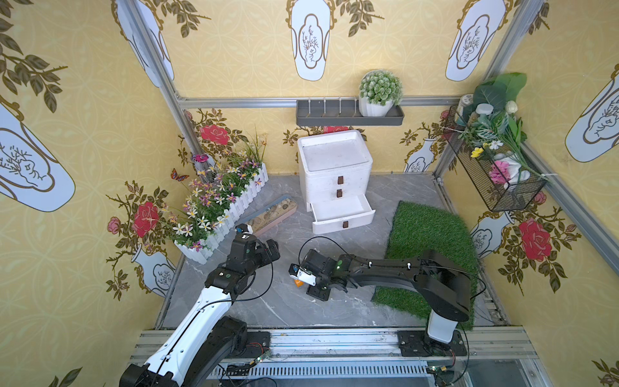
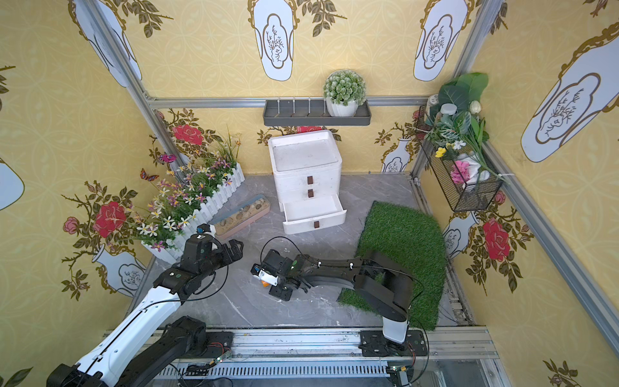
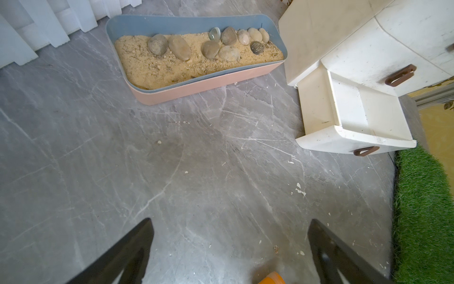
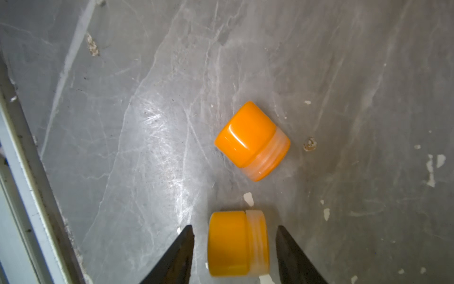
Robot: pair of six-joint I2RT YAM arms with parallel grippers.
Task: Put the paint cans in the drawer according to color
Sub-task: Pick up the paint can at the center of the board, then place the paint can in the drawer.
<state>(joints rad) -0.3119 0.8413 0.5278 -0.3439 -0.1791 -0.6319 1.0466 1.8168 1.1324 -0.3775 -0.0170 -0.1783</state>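
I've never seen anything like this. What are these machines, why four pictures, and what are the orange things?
These are two robot arms, each ending in a two-fingered gripper. Two pictures come from two cameras overhead; the other two from a small camera on each arm's wrist, so black fingers poke into view. On the grey floor stand a white drawer chest with its bottom drawer pulled out, a tray of sand and pebbles, a grass mat and a flower box. The orange things are small paint cans lying on their sides. The right gripper has its fingers either side of one orange can, not yet touching; a second orange can lies nearby. The left gripper is open and empty.
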